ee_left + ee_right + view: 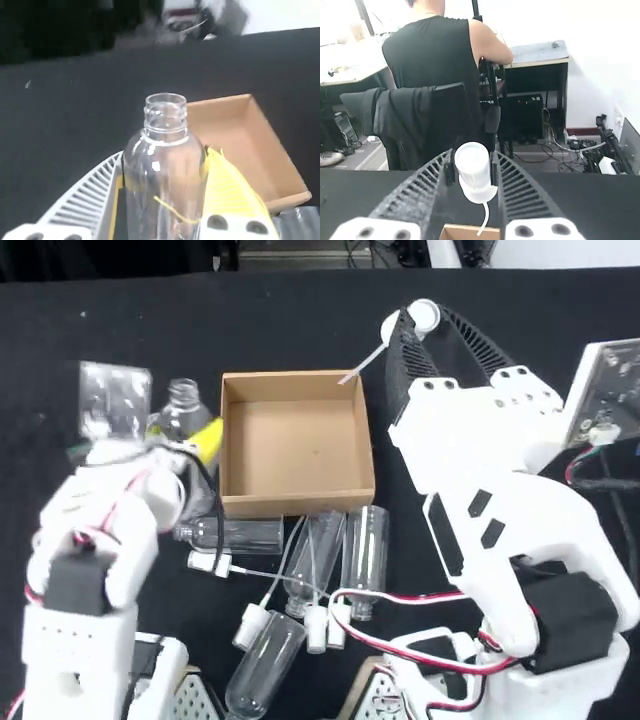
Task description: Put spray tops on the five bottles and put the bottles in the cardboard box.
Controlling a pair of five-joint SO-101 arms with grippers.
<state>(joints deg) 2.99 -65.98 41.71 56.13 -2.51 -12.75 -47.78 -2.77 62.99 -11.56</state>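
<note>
Bottle (166,131) upright in left pincer (163,172) — spray top (474,181) clamped in raised right pincer (472,163).

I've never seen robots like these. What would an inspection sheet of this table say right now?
Surface: table with a black cover.
Job's things: cardboard box open in the middle; four clear bottles lying in front of it, loose spray tops among them.
Clutter: nothing seen.
Hands: left hand shut on an upright open bottle beside the box; right hand shut on a white spray top near the box's far corner.
Cables: red, white and black wires run along both arms.
Surroundings: a desk and a chair with a dark jacket behind the table.
</note>
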